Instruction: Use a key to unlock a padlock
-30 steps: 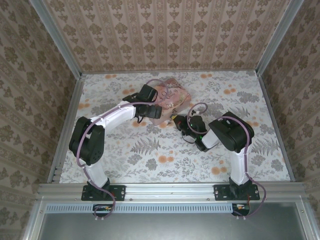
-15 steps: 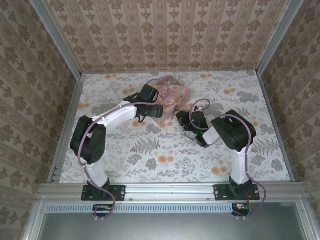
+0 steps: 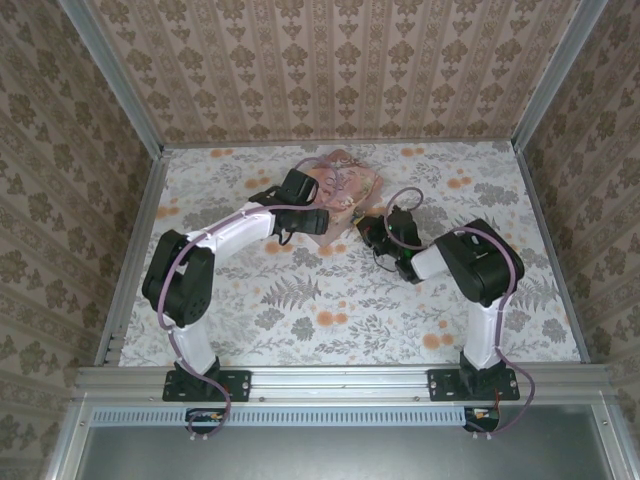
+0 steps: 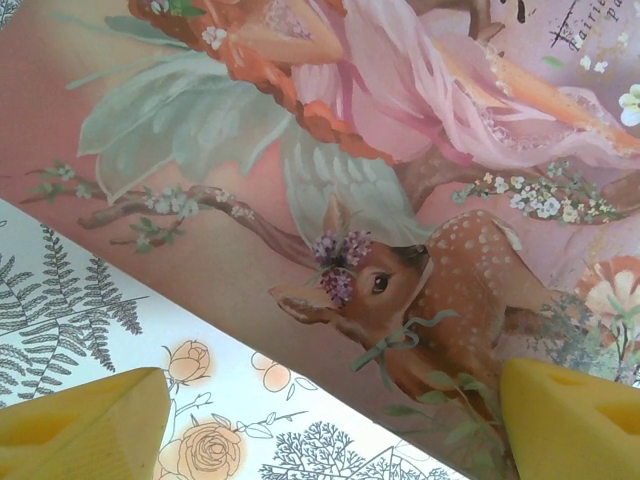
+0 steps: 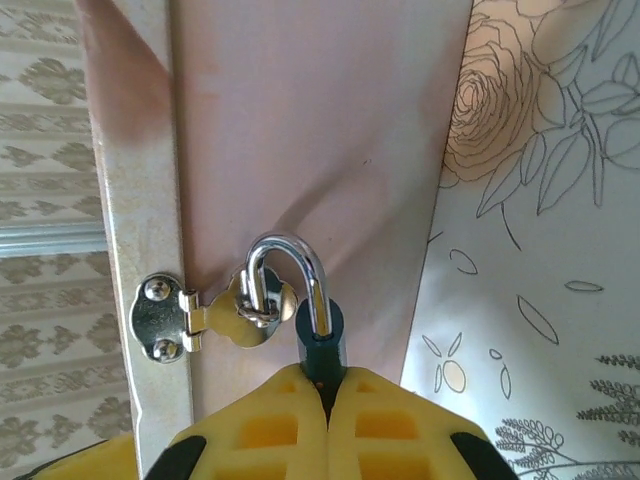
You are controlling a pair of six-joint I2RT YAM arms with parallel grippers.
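While the tin (image 5: 300, 120) shows its plain pink side to the right wrist view, the padlock (image 5: 316, 315) is seen hanging there from a small silver hasp (image 5: 185, 312). It is tiny, with a bright steel shackle passed through the hasp's ring and a dark teal body below it. The body is pinched between the yellow fingers of the right gripper (image 5: 326, 385), whose jaws are closed on it with almost no gap left.

In the top view the right arm is bent sharply at the elbow, and its forearm is stretched to the left and away toward the tin's right corner. The left arm is arched up from its base and laid across to the tin's near-left edge. The left gripper (image 4: 325, 425) is held over the painted lid with its jaws wide; one finger is seen above the lid, the other above the table (image 3: 330, 300), and nothing is clamped between them.

The tin is placed in the far middle of the table, near the back wall (image 3: 340, 70). A broad band of flowered surface is seen between the grippers and the near rail, and on both sides toward the walls.
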